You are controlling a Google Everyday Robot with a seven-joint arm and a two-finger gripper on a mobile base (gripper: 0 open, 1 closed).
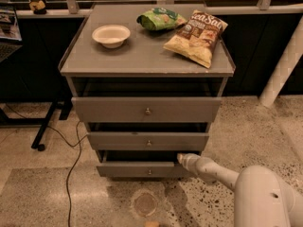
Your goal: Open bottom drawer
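My gripper (182,159) sits lower right of centre, at the top right edge of the bottom drawer (128,169) (its hold I cannot tell), probably placed to drag the front outward.

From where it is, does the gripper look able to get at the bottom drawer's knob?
Probably yes. The gripper is at the right end of the bottom drawer, by its upper edge. The knob faces outward at the centre of the front, and nothing stands between them.
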